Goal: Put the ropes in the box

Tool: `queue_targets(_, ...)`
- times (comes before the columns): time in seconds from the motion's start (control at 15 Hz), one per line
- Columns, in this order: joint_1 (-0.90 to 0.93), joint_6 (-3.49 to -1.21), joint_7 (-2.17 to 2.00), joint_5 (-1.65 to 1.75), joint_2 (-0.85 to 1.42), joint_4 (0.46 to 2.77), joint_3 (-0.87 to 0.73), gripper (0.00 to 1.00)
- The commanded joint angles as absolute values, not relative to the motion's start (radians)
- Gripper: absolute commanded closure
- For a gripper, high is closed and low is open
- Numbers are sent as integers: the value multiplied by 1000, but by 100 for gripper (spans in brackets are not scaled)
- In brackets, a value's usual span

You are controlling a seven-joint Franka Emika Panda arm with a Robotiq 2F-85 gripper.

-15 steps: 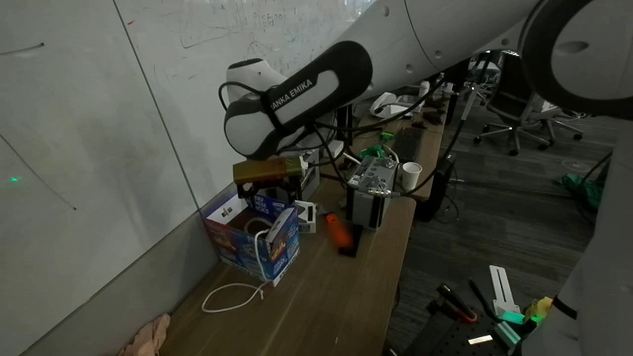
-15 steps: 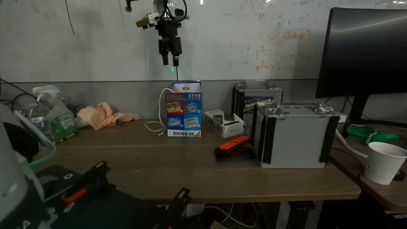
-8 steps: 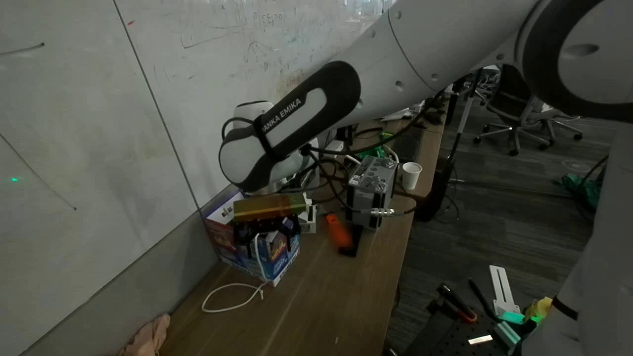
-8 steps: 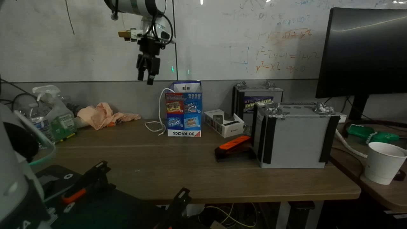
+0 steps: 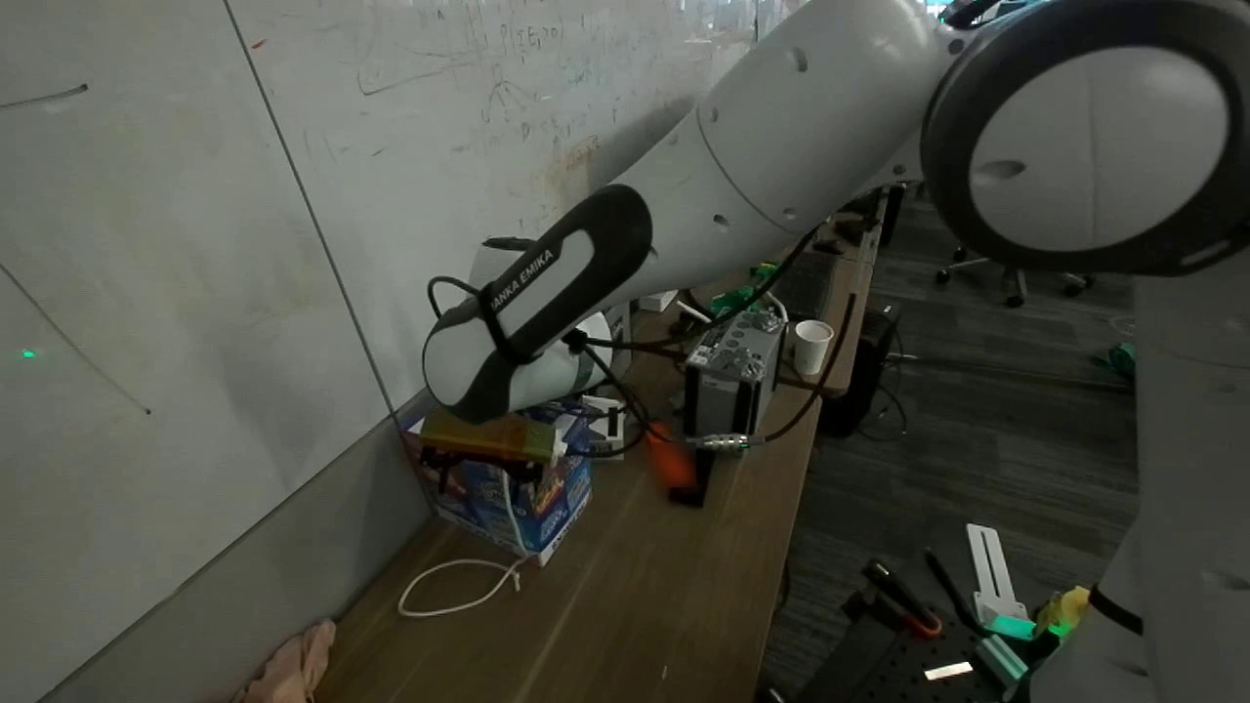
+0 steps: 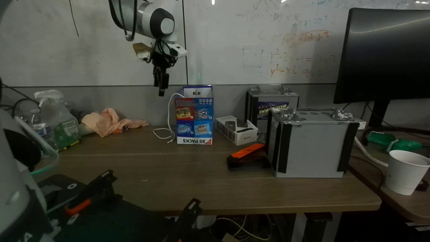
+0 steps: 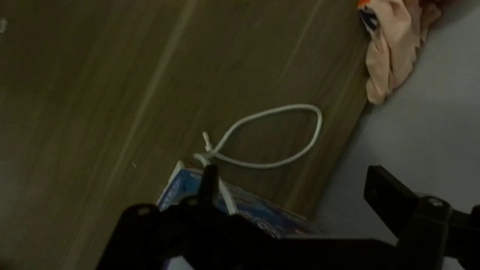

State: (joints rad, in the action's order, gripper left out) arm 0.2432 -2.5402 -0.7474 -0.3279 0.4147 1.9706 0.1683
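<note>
The white rope (image 5: 439, 614) hangs out over the near side of the blue box (image 5: 562, 498) and ends in a loop on the table; some of it showed inside the box earlier. In an exterior view the rope (image 6: 169, 111) runs down the left side of the upright box (image 6: 194, 117). My gripper (image 6: 162, 92) is above the table, left of the box and higher than the rope's loop. In the wrist view my gripper (image 7: 294, 174) is open and empty, fingers wide apart. The loop (image 7: 262, 165) lies beyond the fingers; the box (image 7: 187, 183) is partly hidden behind the left finger.
The wall (image 6: 151, 104) stands close behind the box. A small white carton (image 6: 247, 137), an orange and black tool (image 6: 247, 153) and grey boxy devices (image 6: 312, 144) are to its right. A peach cloth (image 6: 107, 122) and a spray bottle (image 6: 62, 117) stand to the left.
My gripper has moved from above the box to the side where the rope hangs, come lower and turned. The rope and box have not moved.
</note>
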Motion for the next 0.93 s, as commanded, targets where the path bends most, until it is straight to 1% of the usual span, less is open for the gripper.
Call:
queue_targets(0.0,316,-2706,-910,-272,528,1889,83,0)
queue_targets(0.2,442,-2753,-1119,-127,584,1865,-42,0)
queue_targets(0.4,635,-2723,-1352,75,585,1859,-206,0)
queue_targets(0.53,704,-2679,-1486,205,588,1853,-248,0)
queue_targets(0.73,745,-2583,-1574,285,575,1840,-226,0)
queue_targets(0.87,713,-2527,-1557,267,573,1826,-163,0)
